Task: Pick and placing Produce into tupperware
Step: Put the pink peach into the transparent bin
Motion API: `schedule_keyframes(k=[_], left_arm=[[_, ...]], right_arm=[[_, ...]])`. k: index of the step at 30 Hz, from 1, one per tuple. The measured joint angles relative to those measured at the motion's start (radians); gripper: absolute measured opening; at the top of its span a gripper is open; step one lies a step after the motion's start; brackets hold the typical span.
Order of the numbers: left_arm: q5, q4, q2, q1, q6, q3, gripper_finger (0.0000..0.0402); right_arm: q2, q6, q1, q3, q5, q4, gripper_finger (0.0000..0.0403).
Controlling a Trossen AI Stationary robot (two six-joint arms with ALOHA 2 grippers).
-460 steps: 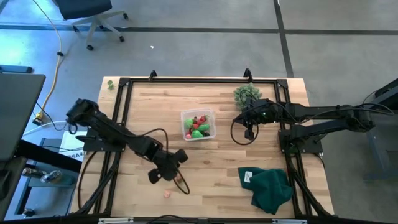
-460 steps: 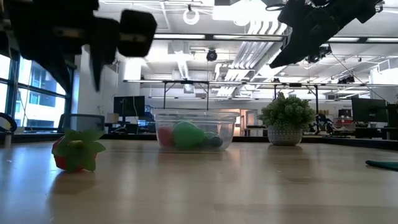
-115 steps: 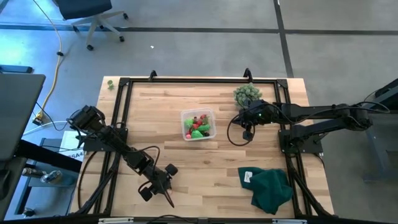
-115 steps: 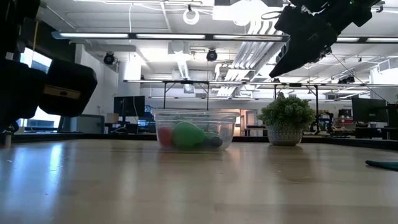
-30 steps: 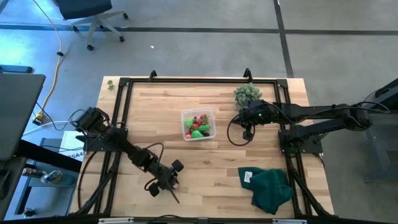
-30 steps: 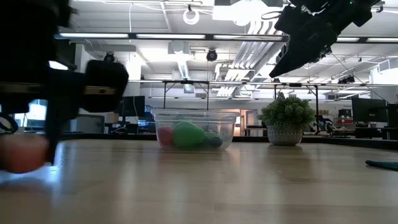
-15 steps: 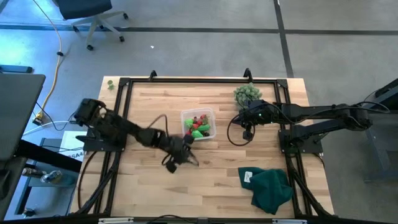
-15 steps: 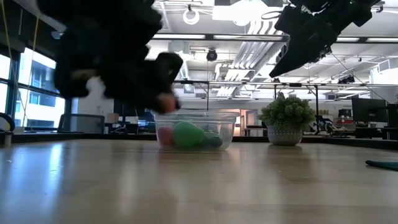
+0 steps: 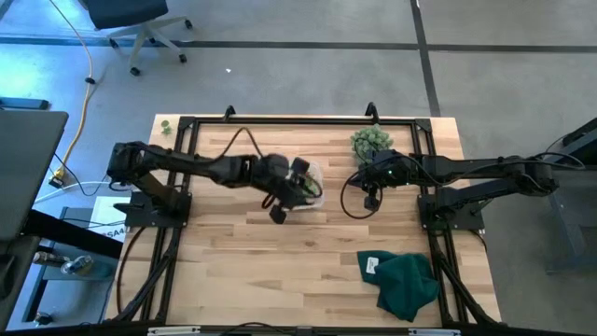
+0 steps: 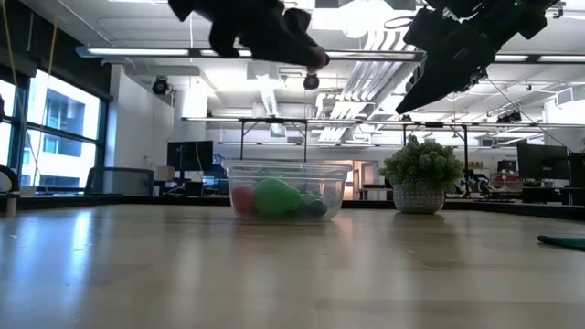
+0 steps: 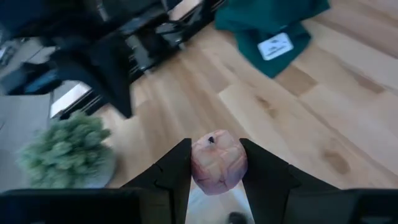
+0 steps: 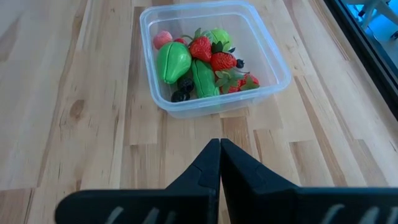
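Observation:
The tupperware (image 12: 205, 106), a clear square container, stands mid-table and holds several produce pieces (image 12: 199, 62): red berries, green pieces, dark bits. My left gripper (image 9: 298, 189) hangs over the tupperware (image 9: 312, 174) and shows high above it in the low view (image 10: 265, 27). It is shut on a pink round produce piece (image 11: 217, 163). My right gripper (image 12: 219, 149) is shut on nothing. It waits in the air to the right of the tupperware (image 9: 366, 183), pointing at it. My left gripper pinches the pink piece by two opposite sides (image 11: 198, 167) between its two fingers (image 11: 177, 177). The fingers slant downward, coming from the table's left. The piece is lifted clear, high above the table.
A spiky grey-green bushy ball (image 9: 370, 142) in a small pot stands at the far right, behind my right gripper. A dark green cloth (image 9: 406, 280) lies at the near right. A black frame (image 9: 187, 131) runs round the table's edge. Bare wood shows left of and in front of the tupperware.
My left gripper has swung from the table's near left part up and toward the far right, and now hangs over the tupperware. It has carried the pink piece along, lifted well clear of the table.

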Motion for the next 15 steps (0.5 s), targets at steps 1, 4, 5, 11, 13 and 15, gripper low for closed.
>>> schedule_keyframes(k=[1,4,5,11,13,15], left_arm=[[0.000,-0.028,0.000,0.013,0.000,0.024,0.0117],[0.001,-0.108,0.000,0.060,0.002,0.085,0.0117],[0.000,-0.126,0.000,0.077,0.002,0.094,0.0117],[-0.001,-0.197,0.043,0.181,0.002,0.096,0.0117],[0.004,-0.223,0.078,0.208,-0.003,0.096,0.0117],[0.006,-0.243,0.118,0.230,-0.005,0.094,0.0117]], right_arm=[[0.000,0.000,0.000,0.000,0.000,0.000,0.0002],[0.000,0.000,0.000,0.000,0.000,0.000,0.0002],[0.000,0.000,0.000,0.000,0.000,0.000,0.0002],[0.000,0.000,0.000,0.000,0.000,0.000,0.0002],[0.000,0.000,0.000,0.000,0.000,0.000,0.0002],[0.000,0.000,0.000,0.000,0.000,0.000,0.0002]])
